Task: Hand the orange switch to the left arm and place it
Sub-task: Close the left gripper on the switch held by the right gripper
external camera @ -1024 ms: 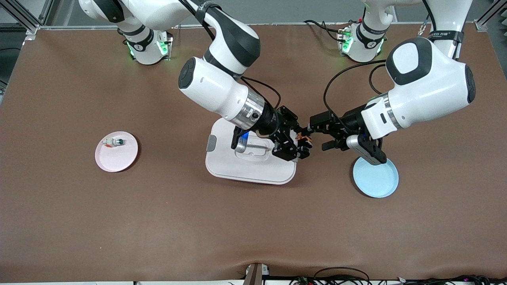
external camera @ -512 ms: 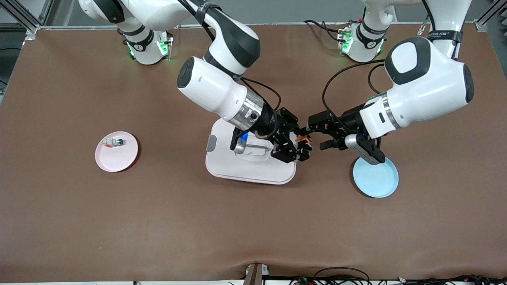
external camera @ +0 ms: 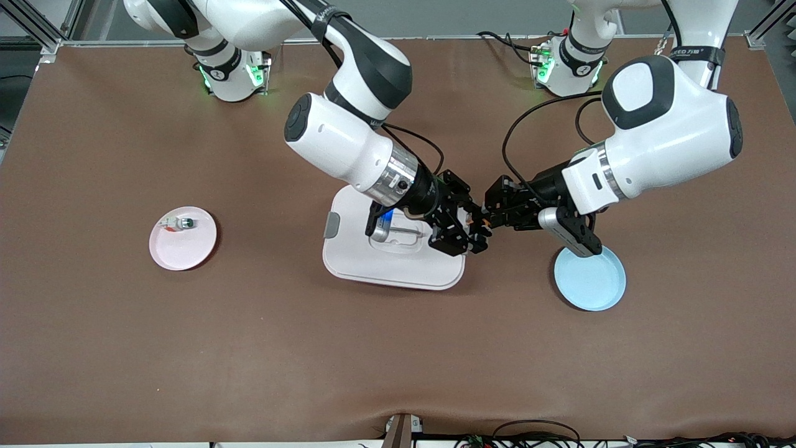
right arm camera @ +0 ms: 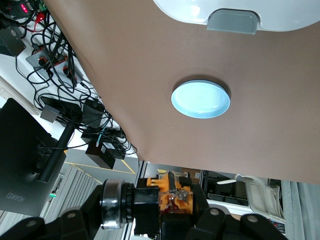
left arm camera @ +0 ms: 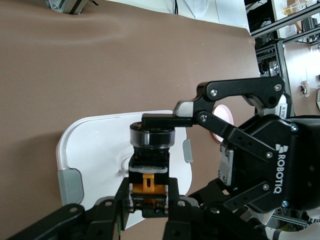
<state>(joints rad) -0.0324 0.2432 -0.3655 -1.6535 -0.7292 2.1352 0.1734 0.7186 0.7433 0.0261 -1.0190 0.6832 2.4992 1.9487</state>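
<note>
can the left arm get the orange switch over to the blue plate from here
Probably yes. The left gripper is shut on the switch above the box's edge, and the blue plate lies bare just beside it. But the right gripper also grips the switch and must release first.

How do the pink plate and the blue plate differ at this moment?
The pink plate lies toward the right arm's end of the table; the blue plate lies toward the left arm's end, nearer the front camera. The pink plate holds a small green-capped switch; the blue plate holds nothing. No arm is over the pink plate, while the left arm's wrist overlaps the blue plate's rim in the front view. Both are small, round and flat on the table.
</note>
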